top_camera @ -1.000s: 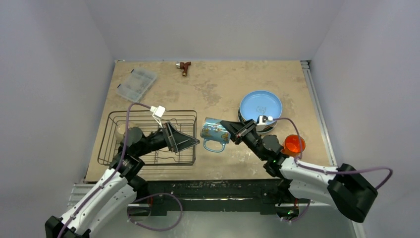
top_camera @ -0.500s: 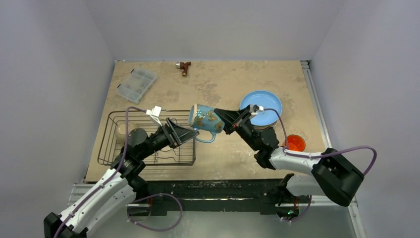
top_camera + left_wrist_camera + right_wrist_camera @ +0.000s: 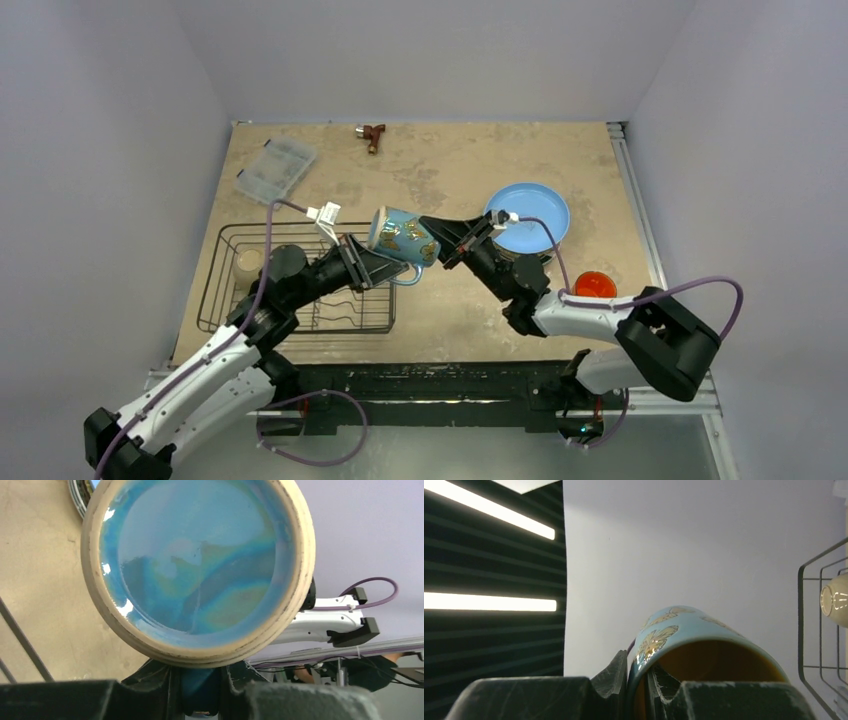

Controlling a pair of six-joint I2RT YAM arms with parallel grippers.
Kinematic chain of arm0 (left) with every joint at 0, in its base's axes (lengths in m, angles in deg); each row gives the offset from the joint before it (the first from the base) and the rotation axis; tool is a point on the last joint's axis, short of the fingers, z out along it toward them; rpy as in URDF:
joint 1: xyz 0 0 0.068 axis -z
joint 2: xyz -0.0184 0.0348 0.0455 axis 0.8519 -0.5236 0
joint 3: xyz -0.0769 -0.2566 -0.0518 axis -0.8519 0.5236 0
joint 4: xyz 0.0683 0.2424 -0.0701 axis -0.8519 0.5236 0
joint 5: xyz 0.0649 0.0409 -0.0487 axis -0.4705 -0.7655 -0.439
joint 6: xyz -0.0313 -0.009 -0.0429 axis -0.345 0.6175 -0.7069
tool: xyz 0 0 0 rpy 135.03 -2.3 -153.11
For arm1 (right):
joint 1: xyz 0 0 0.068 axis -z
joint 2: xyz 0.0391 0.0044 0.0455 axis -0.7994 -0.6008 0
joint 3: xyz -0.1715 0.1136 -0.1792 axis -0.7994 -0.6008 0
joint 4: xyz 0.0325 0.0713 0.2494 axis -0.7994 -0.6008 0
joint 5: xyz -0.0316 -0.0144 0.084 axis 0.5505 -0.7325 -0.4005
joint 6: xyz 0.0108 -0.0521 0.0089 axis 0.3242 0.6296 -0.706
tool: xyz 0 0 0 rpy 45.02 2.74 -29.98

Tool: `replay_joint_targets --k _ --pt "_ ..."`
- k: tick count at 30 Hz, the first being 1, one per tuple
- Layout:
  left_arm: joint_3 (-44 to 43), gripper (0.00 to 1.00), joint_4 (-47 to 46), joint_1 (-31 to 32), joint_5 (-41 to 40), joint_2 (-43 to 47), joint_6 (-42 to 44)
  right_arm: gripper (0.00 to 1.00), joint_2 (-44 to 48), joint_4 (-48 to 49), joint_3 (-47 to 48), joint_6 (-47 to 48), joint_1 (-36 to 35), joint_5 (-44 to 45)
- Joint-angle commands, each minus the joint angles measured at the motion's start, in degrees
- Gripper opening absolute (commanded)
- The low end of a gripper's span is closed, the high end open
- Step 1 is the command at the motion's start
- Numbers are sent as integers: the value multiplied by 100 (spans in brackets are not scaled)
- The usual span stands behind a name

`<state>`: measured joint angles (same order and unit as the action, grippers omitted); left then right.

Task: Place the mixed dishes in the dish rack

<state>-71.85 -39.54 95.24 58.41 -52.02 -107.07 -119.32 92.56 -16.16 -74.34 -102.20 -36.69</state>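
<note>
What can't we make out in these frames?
- Plates under the light blue plate: top view, it covers them; only a dark edge shows, count unclear.
- Small white bowl in the dish rack: top view, partly behind the left arm; right wrist view, cut by the frame edge.
- Blue mug handle: left wrist view, mostly behind the mug's base.
- Orange mug handle: top view, not visible; right arm crosses it.

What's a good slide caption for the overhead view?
The right gripper pinches the blue mug by its rim, the left gripper clamps its handle, beside the dish rack.
</note>
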Motion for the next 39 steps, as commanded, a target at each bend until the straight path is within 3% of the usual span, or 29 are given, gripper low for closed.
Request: replay_joint_targets --k 1,2,5,6,7,9,11,13,15,18,22,28,35,39 --pt "-391 0 971 28 -1112 343 261 0 108 649 396 -54 -205 -44" --pt "-474 0 1197 27 -1252 405 317 3 119 500 407 41 -203 -83" --pt "-1008 0 2142 27 -1732 459 480 65 351 -484 442 505 -202 -247" --pt "-1191 0 2584 32 -1947 459 503 85 549 -1272 539 677 -195 -266" --pt "-1392 0 3013 27 -2232 452 500 97 770 -2651 693 915 -191 -231" --pt "-1785 0 3921 32 -2896 438 348 99 1161 -5400 1394 1633 -188 480" --pt "-2126 0 4535 27 -3451 397 360 99 1221 -7548 2243 2257 -194 1163" --pt "-2585 0 5126 33 -4023 281 420 99 1136 -8755 2852 2731 -198 1725" --pt "-3049 0 5839 28 -4677 115 462 99 1032 -9375 3217 3291 -195 2061" --pt "-3662 0 7010 23 -5908 -221 194 99 1045 -9696 3347 3856 -194 2202" --pt "-3888 0 8294 -44 -7206 -665 -633 97 1371 -9584 2925 3861 -194 2227" --pt "-3248 0 8430 -1005 -7004 -1064 -1175 96 1475 -9528 2833 3924 -197 2262" --pt "-2826 0 9271 -1115 -7108 -1515 -3026 96 1160 -9548 3004 3985 -194 1942" --pt "-2505 0 9240 -1183 -7248 -1613 -3407 96 1028 -9460 2971 3969 -194 1734"
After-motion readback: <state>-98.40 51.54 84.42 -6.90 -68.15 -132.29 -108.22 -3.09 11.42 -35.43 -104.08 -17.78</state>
